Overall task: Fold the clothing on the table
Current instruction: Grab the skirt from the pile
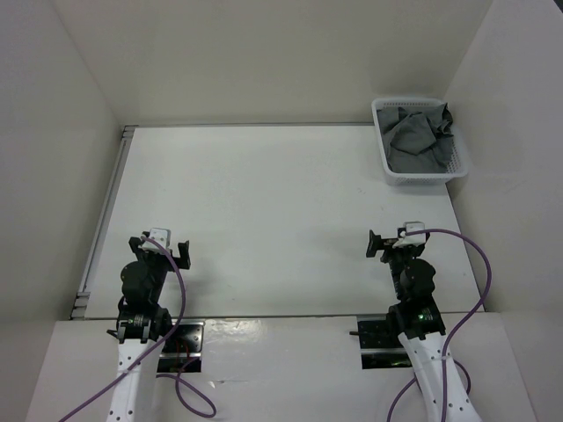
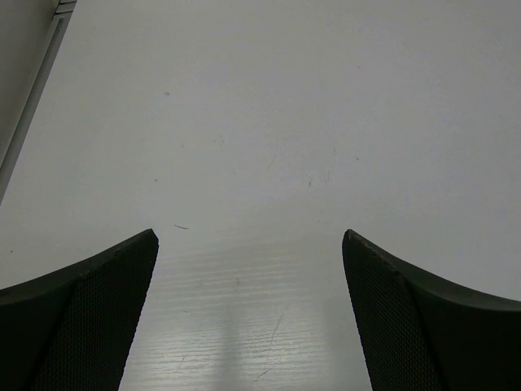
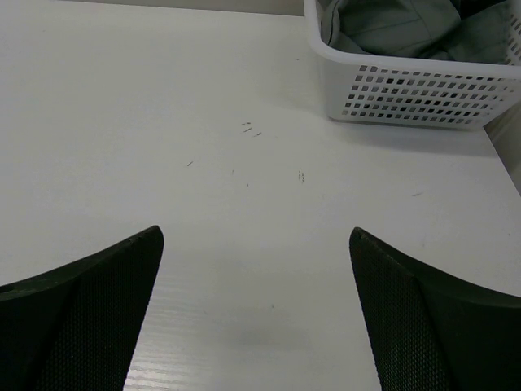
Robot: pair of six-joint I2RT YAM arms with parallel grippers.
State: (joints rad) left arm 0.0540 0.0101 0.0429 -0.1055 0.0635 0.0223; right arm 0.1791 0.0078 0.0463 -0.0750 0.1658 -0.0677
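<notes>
Top external: one clothing (image 1: 420, 136) in one basket (image 1: 424, 179); left hand (image 1: 161, 248), right hand (image 1: 397, 243).

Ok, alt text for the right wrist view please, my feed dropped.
A white mesh basket holding crumpled dark grey clothing sits at the upper right, partly cut off. The right gripper is open and empty, its two dark fingers framing bare white table.

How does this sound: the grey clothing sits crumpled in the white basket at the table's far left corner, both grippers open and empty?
Wrong side: the clothing sits crumpled in the basket at the far right corner of the table, as the top view shows. The left gripper and right gripper are indeed open and empty.
</notes>
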